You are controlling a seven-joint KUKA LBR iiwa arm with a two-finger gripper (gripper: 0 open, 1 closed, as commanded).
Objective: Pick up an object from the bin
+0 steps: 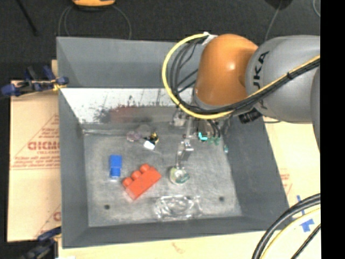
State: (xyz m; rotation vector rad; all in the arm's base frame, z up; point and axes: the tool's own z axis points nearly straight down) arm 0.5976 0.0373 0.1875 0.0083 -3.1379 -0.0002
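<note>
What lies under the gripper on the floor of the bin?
A small clear round thing lies just under the gripper, beside the red toy brick. Whether they touch, I cannot tell. The arm hides the bin floor behind it.

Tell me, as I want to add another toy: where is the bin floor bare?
Bare: the right side of the floor, between the clear round piece and the right wall; also the front left corner below the blue block. Crowded: the middle, around the red brick, and the clear wrap in front.
</note>
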